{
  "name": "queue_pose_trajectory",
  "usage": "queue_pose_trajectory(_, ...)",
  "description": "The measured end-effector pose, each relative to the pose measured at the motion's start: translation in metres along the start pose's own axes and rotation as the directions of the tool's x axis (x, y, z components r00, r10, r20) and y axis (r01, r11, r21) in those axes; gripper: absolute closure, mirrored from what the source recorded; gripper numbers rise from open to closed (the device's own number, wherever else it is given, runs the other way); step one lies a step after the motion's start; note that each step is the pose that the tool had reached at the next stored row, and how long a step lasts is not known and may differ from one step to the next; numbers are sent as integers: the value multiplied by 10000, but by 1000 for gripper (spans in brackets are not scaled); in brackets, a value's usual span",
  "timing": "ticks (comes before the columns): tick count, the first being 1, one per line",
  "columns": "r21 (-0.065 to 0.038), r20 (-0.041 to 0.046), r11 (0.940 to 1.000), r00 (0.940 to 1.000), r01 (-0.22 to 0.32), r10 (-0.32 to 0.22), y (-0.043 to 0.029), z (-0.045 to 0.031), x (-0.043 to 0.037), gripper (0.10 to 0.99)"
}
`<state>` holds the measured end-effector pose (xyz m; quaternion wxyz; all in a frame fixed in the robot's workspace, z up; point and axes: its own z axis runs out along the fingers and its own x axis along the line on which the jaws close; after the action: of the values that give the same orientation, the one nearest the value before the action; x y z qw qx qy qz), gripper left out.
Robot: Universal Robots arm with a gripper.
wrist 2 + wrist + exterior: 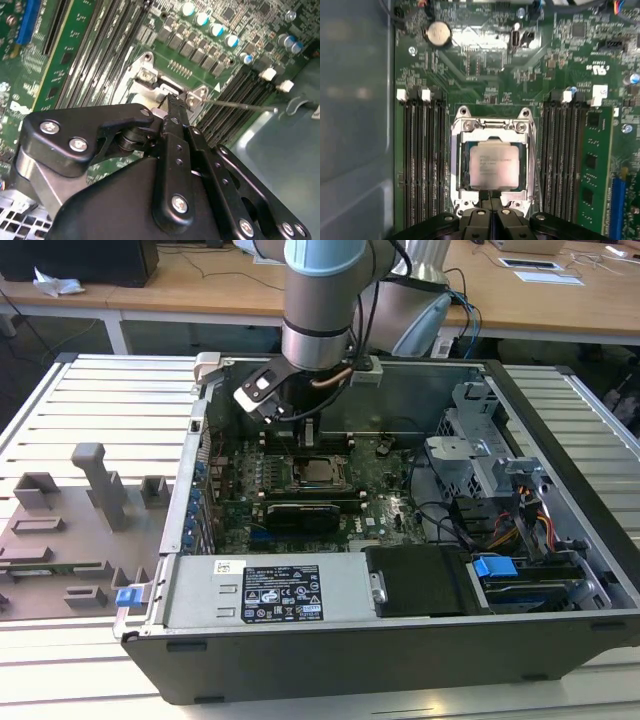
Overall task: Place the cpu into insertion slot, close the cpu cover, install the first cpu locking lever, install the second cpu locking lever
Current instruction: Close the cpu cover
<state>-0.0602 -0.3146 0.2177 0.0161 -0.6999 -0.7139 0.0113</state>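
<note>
The cpu [495, 164], a square chip with a silvery top, lies flat in the insertion slot [456, 167] on the green motherboard; the exterior view shows the cpu [318, 471] inside the open computer case. The cpu cover [492, 131], a silver frame, lies down around the chip. A thin locking lever [235, 104] sticks out sideways from the socket's corner. My gripper [490, 196] is shut, its black fingertips [172, 102] together at the socket's edge, just above the cover's rim. I see nothing held between them. In the exterior view my gripper [308, 435] hangs just behind the socket.
Long black memory slots [422, 160] flank the socket on both sides, with a green memory card [595, 165] beyond one bank. The case wall [420, 390] stands close behind the arm. A power supply [265, 590] and drive bays [500, 530] fill the front. A grey fixture plate [70, 530] lies outside.
</note>
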Motion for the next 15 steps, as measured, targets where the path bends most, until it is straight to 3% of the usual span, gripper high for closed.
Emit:
queue_pose_trajectory(3, 0, 0, 10000, 10000, 0, 0, -44, 64, 0, 980)
queue_pose_trajectory(9, 0, 0, 10000, 10000, 1, -1, -52, 124, 0, 980)
queue_pose_trajectory(12, 1, 0, 10000, 10000, 1, -1, -16, 128, -1, 980)
queue_pose_trajectory(15, 0, -16, 10000, 10000, 4, -4, 105, 120, -3, 980)
